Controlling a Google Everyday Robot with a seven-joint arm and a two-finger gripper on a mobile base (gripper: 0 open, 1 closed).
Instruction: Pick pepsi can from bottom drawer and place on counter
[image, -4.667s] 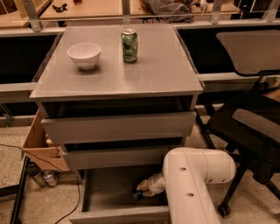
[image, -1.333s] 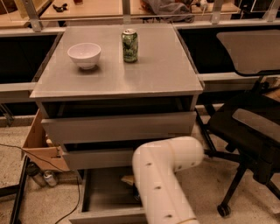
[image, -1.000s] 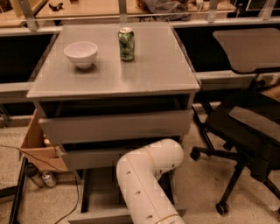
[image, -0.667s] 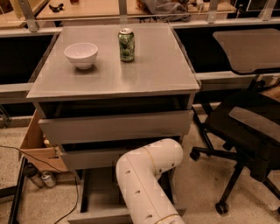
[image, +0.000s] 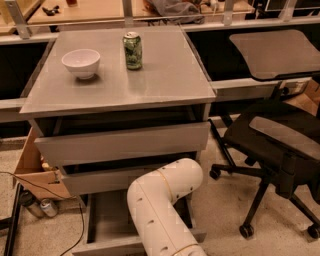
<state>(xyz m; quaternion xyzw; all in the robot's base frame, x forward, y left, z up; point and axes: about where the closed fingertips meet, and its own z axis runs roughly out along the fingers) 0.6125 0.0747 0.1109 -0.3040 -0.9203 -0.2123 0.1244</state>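
The counter (image: 155, 85) is the grey slab top of the cabinet. The bottom drawer (image: 107, 225) is pulled open at the floor. My white arm (image: 162, 200) bends over it and covers its right half. My gripper is hidden behind the arm, somewhere down in the drawer. The pepsi can is hidden too. The visible left part of the drawer holds nothing. A green can (image: 132, 50) and a white bowl (image: 81, 62) stand on the counter.
A black office chair (image: 280, 145) stands close on the right. A cardboard box (image: 35, 170) and cans on the floor (image: 47, 207) lie left of the cabinet. The two upper drawers (image: 120, 142) stand slightly ajar. A tan tabletop (image: 85, 10) is behind.
My arm's elbow has swung left across the open drawer since 4.7 s ago, and now hides the gripper and the dark can seen then. It has hardly moved in the last second.
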